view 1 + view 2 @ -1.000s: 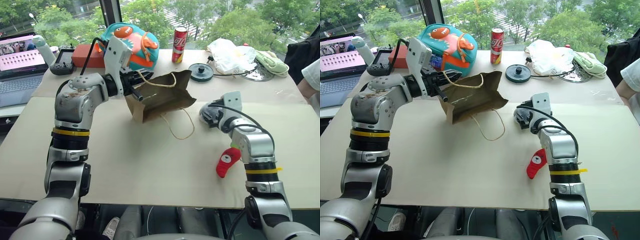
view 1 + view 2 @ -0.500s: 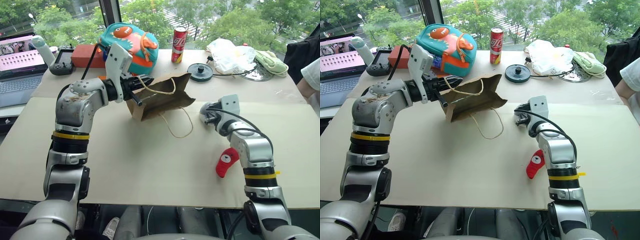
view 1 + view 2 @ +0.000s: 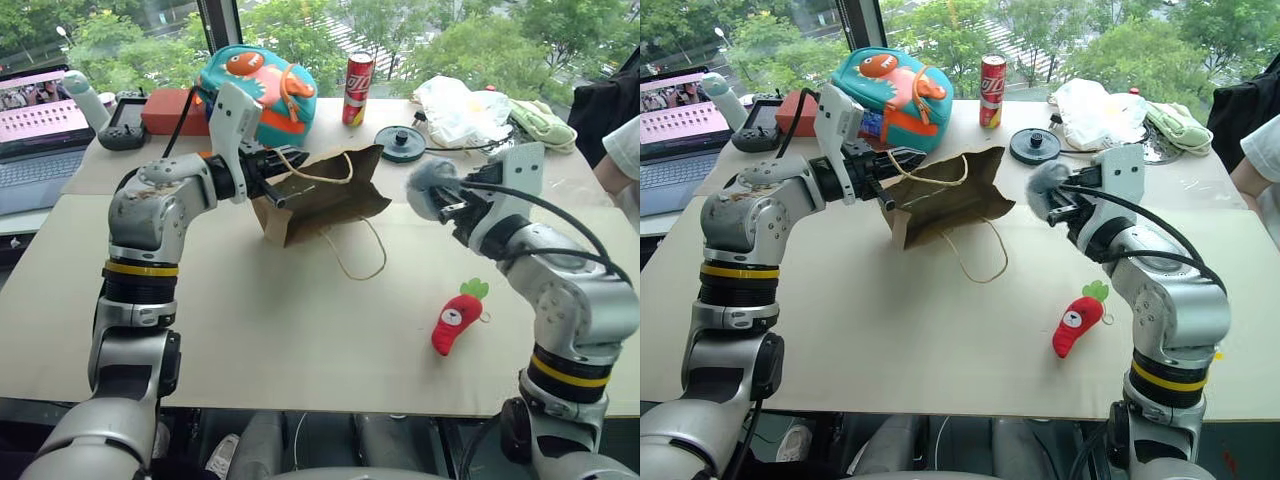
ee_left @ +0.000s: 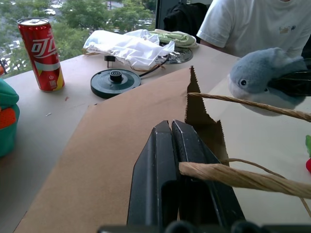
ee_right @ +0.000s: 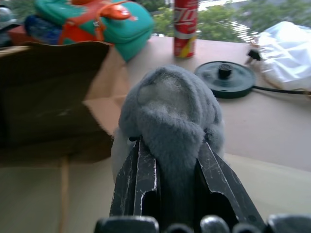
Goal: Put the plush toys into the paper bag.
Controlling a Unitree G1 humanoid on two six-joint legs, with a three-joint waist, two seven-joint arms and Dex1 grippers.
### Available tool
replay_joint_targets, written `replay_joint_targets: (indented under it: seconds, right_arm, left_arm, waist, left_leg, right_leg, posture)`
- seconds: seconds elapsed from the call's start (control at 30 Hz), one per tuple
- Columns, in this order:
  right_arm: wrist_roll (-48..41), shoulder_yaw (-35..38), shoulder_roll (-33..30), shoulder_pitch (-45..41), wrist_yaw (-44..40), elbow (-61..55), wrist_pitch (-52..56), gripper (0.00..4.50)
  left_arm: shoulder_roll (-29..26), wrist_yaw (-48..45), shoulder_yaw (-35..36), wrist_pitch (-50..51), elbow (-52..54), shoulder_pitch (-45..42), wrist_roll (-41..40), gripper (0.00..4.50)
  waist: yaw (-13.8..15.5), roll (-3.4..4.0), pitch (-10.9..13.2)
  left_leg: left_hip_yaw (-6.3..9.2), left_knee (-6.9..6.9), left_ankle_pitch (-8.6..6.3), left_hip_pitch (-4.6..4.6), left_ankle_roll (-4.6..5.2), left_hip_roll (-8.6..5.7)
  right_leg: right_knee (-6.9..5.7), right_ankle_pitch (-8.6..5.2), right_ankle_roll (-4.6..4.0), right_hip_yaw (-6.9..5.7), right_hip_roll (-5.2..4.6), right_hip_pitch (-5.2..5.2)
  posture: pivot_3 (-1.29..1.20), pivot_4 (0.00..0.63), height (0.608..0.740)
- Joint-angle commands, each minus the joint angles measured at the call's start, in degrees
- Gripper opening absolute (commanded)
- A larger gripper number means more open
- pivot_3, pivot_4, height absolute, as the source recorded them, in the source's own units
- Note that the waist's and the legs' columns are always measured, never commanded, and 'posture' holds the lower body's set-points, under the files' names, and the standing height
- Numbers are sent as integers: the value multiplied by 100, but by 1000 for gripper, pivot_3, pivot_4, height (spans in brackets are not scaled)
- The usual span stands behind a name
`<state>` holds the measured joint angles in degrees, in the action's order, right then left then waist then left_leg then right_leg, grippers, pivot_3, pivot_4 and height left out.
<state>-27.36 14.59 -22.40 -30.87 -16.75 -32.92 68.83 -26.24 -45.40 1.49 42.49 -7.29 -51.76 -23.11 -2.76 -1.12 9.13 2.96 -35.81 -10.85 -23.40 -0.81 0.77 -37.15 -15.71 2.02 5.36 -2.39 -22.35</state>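
Grey-blue plush toy up off the table, clamped in right gripper, just right of the paper bag mouth, not touching. Left gripper pinched tight on the bag's rim w/ a cord handle draped over it, bag propped open. Red plush toy lying on table near front edge, below right arm.

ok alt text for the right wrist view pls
The right gripper pinches a round grey-blue plush toy between its two black fingers, facing the open brown paper bag. Behind stand a teal-and-orange backpack, a red drink can and a black disc.
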Motion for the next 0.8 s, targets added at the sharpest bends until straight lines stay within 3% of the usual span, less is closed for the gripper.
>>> replay_joint_targets:
  seconds: [0.03,0.43,0.67,0.8]
  right_arm:
    - [-345,-336,84,-256,27,-496,445,731]
    - [269,-1736,991,-1147,683,683,19,731]
    - [683,-1889,1535,-1642,1003,1570,-311,731]
    - [740,-1842,1719,-1692,1060,1639,-358,1921]
  left_arm:
    - [8,50,188,55,133,-221,-200,0]
    - [70,129,194,130,107,-279,-318,0]
    - [111,126,167,111,111,-262,-315,0]
    - [107,122,159,112,119,-246,-321,0]
  waist:
    - [6,0,0]
    - [18,0,0]
    - [13,1,0]
    - [14,1,0]
  left_leg:
    - [0,-1,0,1,0,0]
    - [0,-2,0,-4,0,-3]
    - [1,4,0,-5,-1,-1]
    - [1,4,0,-21,-1,-2]
  right_leg:
    - [0,0,0,-1,0,1]
    - [1,0,0,-2,-3,-3]
    - [-2,0,-1,-3,-2,-11]
    - [-9,2,-3,-4,-5,-25]
  posture:
    - [0,150,739]
    - [0,150,739]
    - [0,150,739]
    - [0,150,739]
